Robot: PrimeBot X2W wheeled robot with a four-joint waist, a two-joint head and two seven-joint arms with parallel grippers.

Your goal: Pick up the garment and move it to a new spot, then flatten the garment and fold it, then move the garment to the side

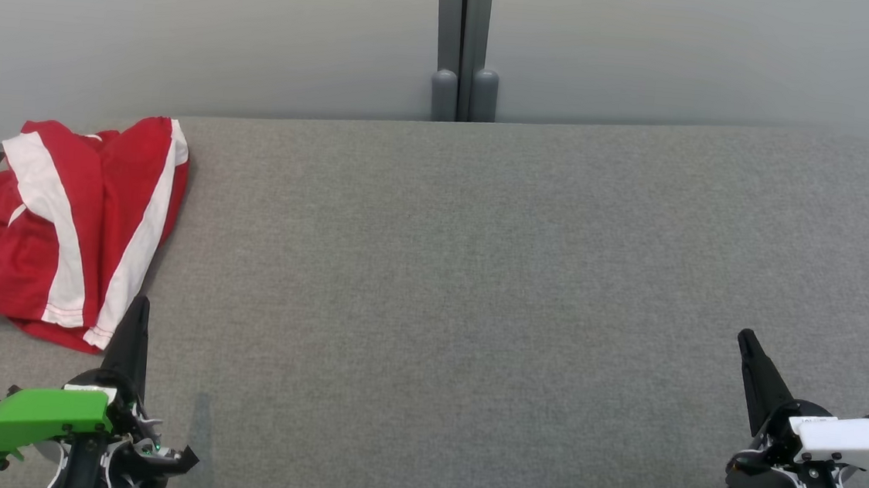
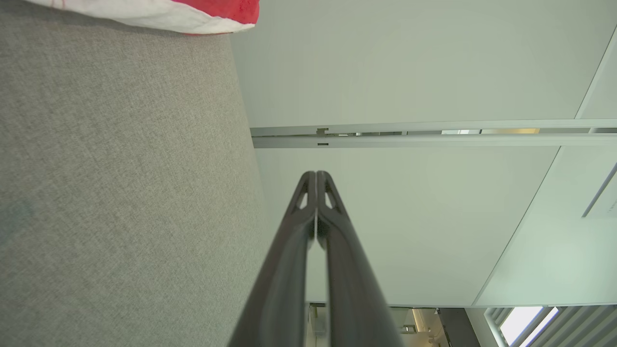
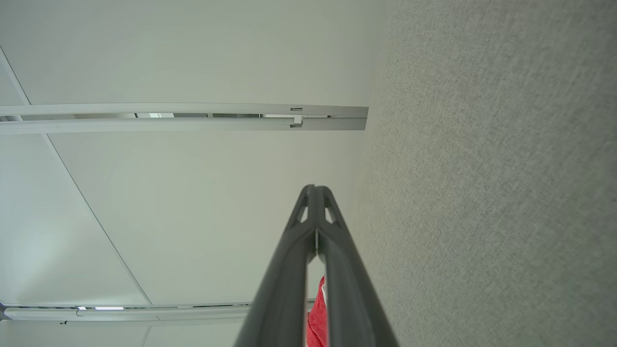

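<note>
A red garment (image 1: 63,230) with white stripes lies crumpled at the far left of the grey table (image 1: 478,278), part of it over the left edge. My left gripper (image 1: 141,305) stands shut at the lower left, its tip just below the garment's near hem, holding nothing. At the lower right my right gripper (image 1: 745,338) is shut and empty, far from the garment. A corner of the garment (image 2: 193,14) shows at the top of the left wrist view, beyond the shut left gripper (image 2: 316,174). A red sliver of the garment (image 3: 317,318) peeks between the fingers of the shut right gripper (image 3: 314,188).
Pale wall panels with a grey post (image 1: 462,44) stand behind the table's far edge. The grey fabric surface stretches wide between the two grippers.
</note>
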